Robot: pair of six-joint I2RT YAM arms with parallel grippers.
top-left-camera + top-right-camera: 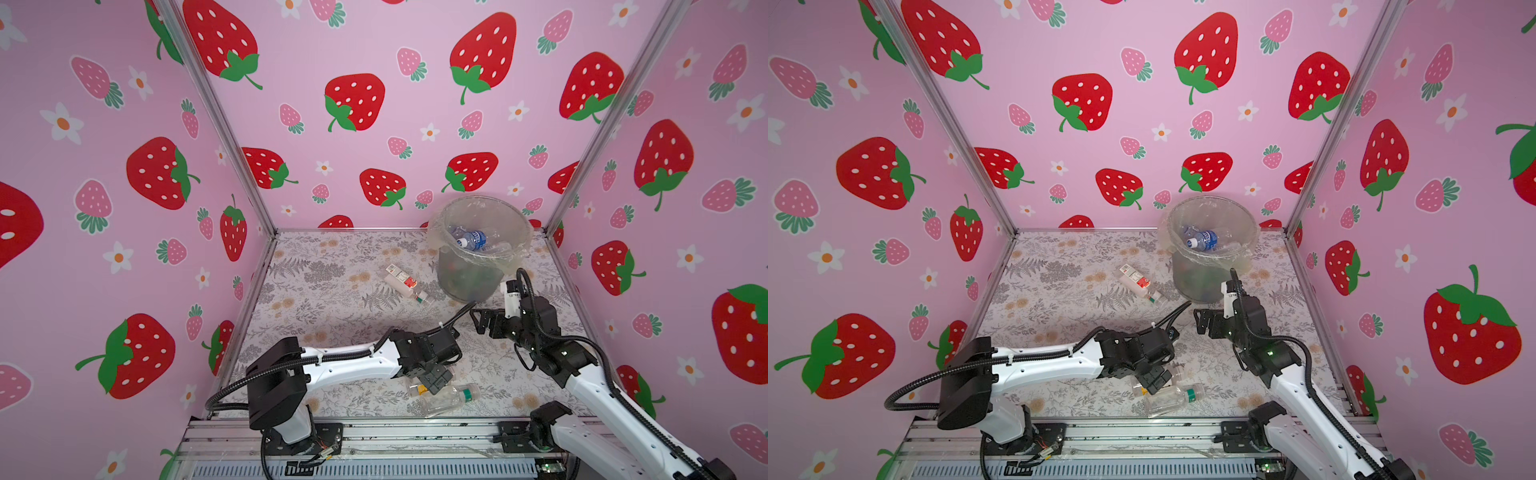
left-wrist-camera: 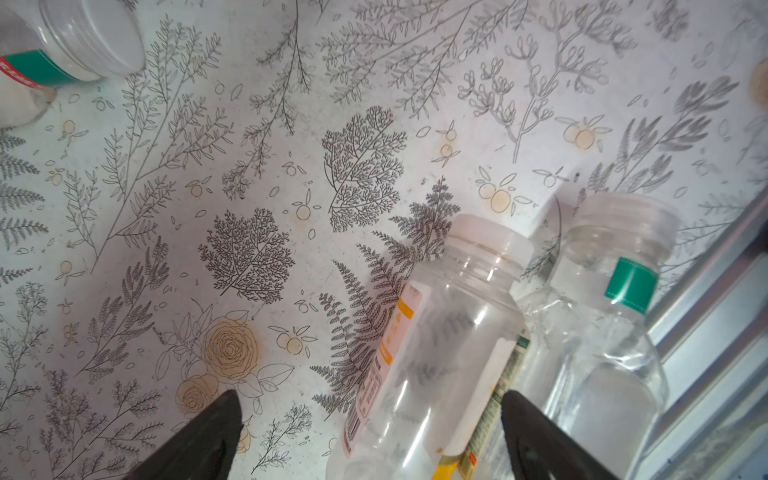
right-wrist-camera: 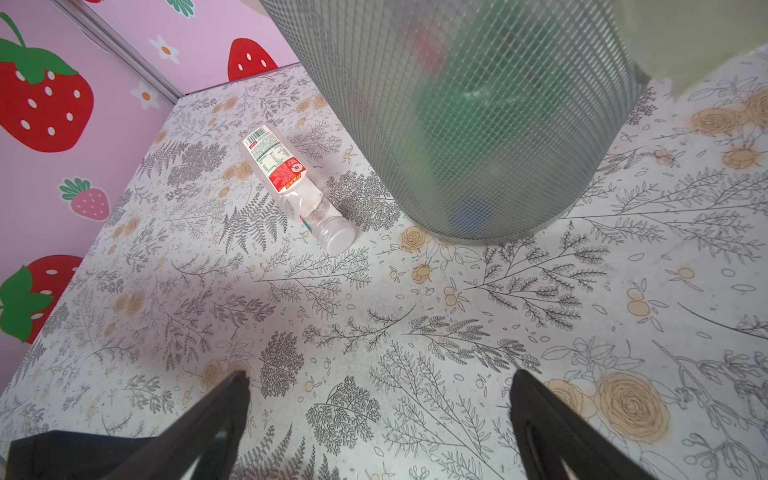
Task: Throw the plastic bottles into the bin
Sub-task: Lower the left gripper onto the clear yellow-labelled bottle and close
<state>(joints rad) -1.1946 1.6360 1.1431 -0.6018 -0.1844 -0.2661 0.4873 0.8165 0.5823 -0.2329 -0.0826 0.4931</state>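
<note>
My left gripper [image 1: 436, 379] [image 1: 1156, 380] [image 2: 370, 395] hangs open low over the front of the table. A clear bottle with an orange-yellow label [image 2: 436, 353] [image 1: 417, 389] lies between its fingers, close to one finger and apart from the other. Beside it lies a clear bottle with a green neck band [image 2: 602, 332] [image 1: 451, 399]. A red-and-white labelled bottle [image 1: 405, 282] [image 1: 1138, 282] [image 3: 291, 183] lies mid-table left of the bin [image 1: 469, 282] [image 1: 1200, 278] [image 3: 478, 124]. The bin holds a blue-labelled bottle [image 1: 471, 240] [image 1: 1204, 241]. My right gripper [image 1: 478, 320] [image 1: 1200, 320] [image 3: 378, 386] is open and empty near the bin's base.
Pink strawberry walls [image 1: 374, 124] close in the table on three sides. A metal rail [image 1: 374, 436] runs along the front edge, just past the two near bottles. The bin's plastic liner [image 1: 453, 245] folds over its rim.
</note>
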